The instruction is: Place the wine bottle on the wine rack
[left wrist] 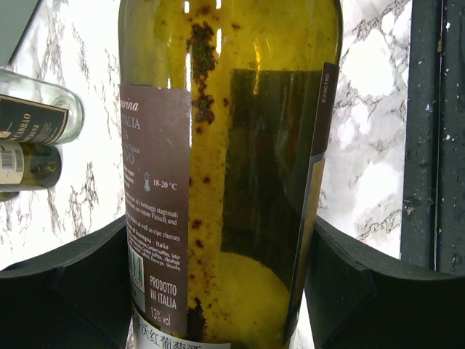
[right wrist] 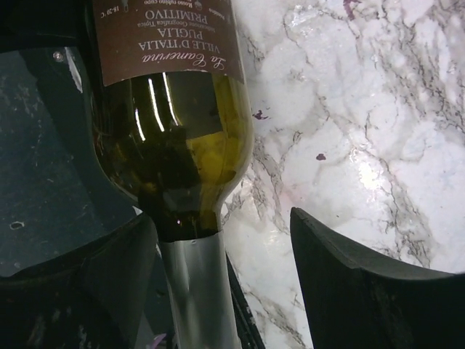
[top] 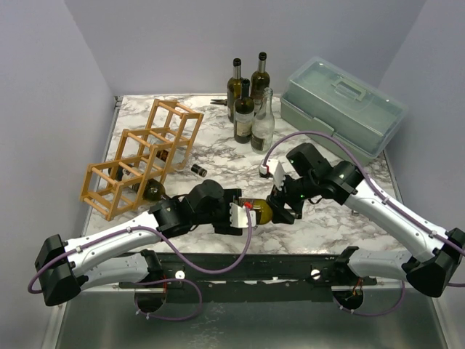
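Observation:
The wine bottle [top: 260, 211], olive-green glass with a brown label, is held lying sideways low over the marble table between my two arms. My left gripper [top: 243, 213] is shut on its body; in the left wrist view the bottle [left wrist: 232, 145] fills the space between both black fingers [left wrist: 65, 291]. My right gripper [top: 282, 206] is open around the foil neck; in the right wrist view the bottle [right wrist: 174, 145] lies against the left finger [right wrist: 94, 283], with a wide gap to the right one. The wine rack [top: 138, 156] stands at the left, with dark bottles lying in its cells.
Several upright bottles [top: 249, 98] stand at the back middle. A pale green toolbox [top: 341, 105] sits at the back right. A dark bottle neck [top: 197, 171] pokes out beside the rack. Two bottles [left wrist: 33, 138] show at the left of the left wrist view.

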Controlling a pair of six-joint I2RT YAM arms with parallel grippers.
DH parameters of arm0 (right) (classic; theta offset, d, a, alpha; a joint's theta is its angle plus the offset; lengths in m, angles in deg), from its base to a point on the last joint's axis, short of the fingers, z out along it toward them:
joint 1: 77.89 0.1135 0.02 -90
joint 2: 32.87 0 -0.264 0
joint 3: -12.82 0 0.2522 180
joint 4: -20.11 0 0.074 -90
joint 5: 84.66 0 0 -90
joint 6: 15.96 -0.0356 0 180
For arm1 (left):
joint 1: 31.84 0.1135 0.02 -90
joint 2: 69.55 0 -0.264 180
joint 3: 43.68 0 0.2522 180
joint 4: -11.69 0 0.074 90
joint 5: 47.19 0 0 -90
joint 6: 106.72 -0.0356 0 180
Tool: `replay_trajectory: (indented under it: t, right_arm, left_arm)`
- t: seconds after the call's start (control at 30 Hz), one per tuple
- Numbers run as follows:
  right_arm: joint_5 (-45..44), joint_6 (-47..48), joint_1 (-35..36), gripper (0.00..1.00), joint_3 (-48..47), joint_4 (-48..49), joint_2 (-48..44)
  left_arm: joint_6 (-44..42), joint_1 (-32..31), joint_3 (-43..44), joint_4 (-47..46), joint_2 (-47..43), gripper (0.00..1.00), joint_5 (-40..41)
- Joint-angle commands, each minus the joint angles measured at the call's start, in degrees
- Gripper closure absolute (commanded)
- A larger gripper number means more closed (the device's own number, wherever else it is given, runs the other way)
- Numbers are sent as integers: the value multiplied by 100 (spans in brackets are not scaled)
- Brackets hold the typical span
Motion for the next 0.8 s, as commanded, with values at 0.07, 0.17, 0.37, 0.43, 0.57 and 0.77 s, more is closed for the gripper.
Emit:
replay_trajectory:
  t: [0.07,0.17,0.37,0.43,0.57,0.77]
  right_arm:
    - [234,42,68,24,209,-159,105]
    - [309,68,86,22,277,-99,92]
    - [375,122,169,22,360,-31,189]
    - [376,123,195,26,403,30,225]
    - [415,195,218,42,357,172,179]
    - [505,344,218,71,455,451,36]
  left_arm:
    - [-152,-92,80,-334,-78,100,45]
    - [-165,-109,95,-325,-59,100,49]
    - [-193,-126,87,-320,-59,100,114]
    - [-184,-127,92,-325,-89,100,119]
    - [-186,-127,94,-334,-114,100,86]
    - [-116,-136,95,-358,-59,100,0]
